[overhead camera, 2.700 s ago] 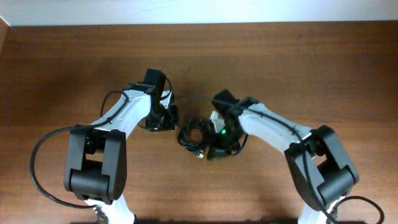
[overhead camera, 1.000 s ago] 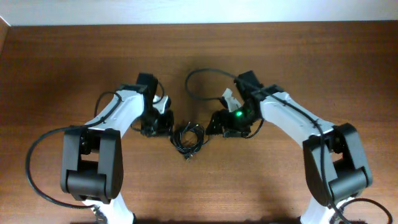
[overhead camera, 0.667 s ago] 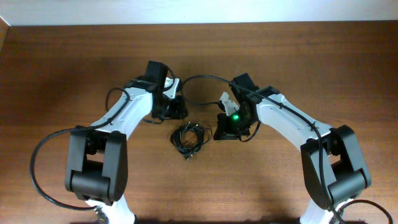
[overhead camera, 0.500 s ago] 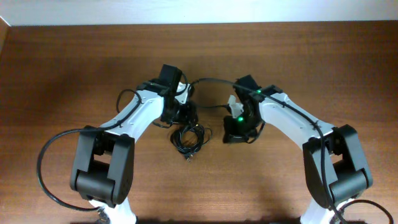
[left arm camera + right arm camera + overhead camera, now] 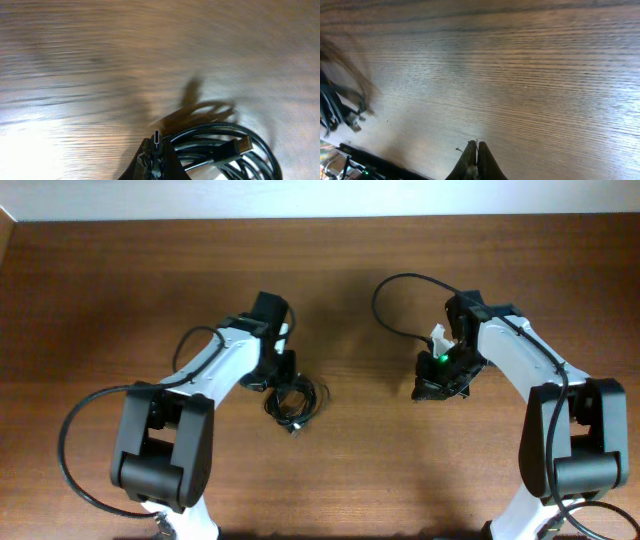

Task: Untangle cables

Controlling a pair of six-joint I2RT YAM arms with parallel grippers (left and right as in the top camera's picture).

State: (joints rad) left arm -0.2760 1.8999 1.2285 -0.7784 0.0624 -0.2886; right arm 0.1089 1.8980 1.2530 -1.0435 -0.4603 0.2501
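Wood table (image 5: 100,280): L end effector (image 5: 156,150) low, grasping cables (image 5: 292,402) away from plug; R end effector (image 5: 477,150) clenched, well apart.

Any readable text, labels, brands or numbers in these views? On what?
None readable.
The cables pinched in the left hand and the plug show no marking.
The white arms show no label.
The green light by the right hand is a plain dot, not a sign.

Brown wooden table (image 5: 110,290) carries the coiled cables (image 5: 292,402).
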